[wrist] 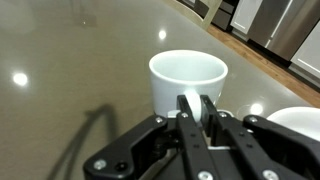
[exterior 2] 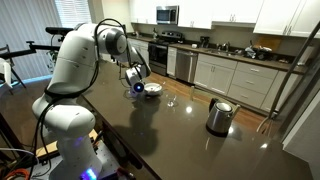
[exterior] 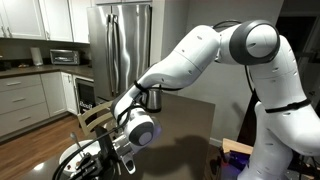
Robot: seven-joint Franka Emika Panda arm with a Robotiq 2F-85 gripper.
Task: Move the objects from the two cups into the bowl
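Here, in the wrist view, the end effector (wrist: pixel 197 101) sits right at the near side of the white cup (wrist: pixel 188 78). Its two fingers (wrist: pixel 187 112) are drawn almost together, with only a thin pale sliver between them. I cannot tell whether they pinch part of the cup or merely stand in front of it. The cup is upright on the dark, glossy surface (wrist: pixel 70 60), and what shows of its inner wall is plain white. The small bits cannot be made out from this angle. The rim of the bowl (wrist: pixel 300 118) shows at the lower right edge, just beside the cup.

In an exterior view the white arm (exterior 2: pixel 85 50) reaches over the surface, and the end effector hangs low next to the bowl (exterior 2: pixel 153 89). A small clear glass (exterior 2: pixel 171 100) stands near the bowl, on the side away from the arm. A steel kettle (exterior 2: pixel 220 115) stands well apart from both.
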